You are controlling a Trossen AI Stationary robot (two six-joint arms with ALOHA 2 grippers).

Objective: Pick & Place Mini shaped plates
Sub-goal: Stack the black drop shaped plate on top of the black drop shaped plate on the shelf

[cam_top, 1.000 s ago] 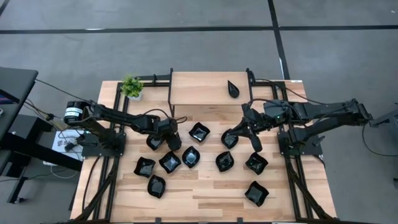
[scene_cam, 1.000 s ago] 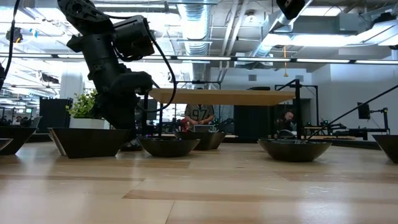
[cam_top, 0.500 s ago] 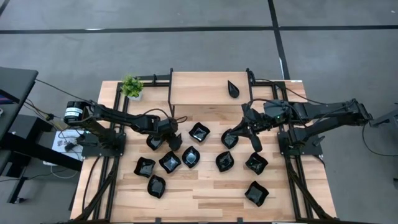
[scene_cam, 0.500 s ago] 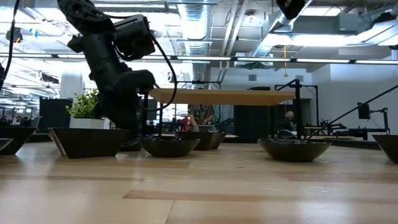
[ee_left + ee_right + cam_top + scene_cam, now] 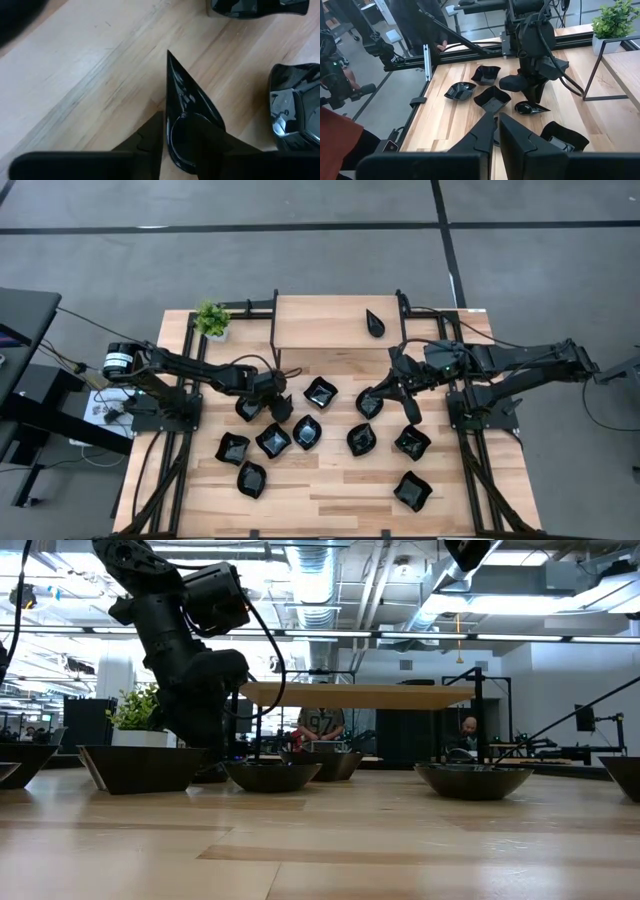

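Since the earlier frame almost nothing had moved; only the left gripper [image 5: 262, 402] had shifted slightly over its teardrop plate [image 5: 187, 117]. Its fingers [image 5: 145, 140] straddled that plate's rim on the bench [image 5: 330, 480], apparently mid-grasp; whether they gripped it I could not tell. Next seemed a firm close and lift. The other plates [image 5: 275, 440] lay empty around it. The right gripper [image 5: 388, 395] hovered, fingers together, over a plate [image 5: 369, 404]; another teardrop plate [image 5: 375, 323] sat on the raised shelf [image 5: 320, 320].

Left wrist view: teardrop plate [image 5: 187, 117] lower end hidden behind left hand [image 5: 182, 145] fingers; two plates [image 5: 295, 112] cut by frame edge.
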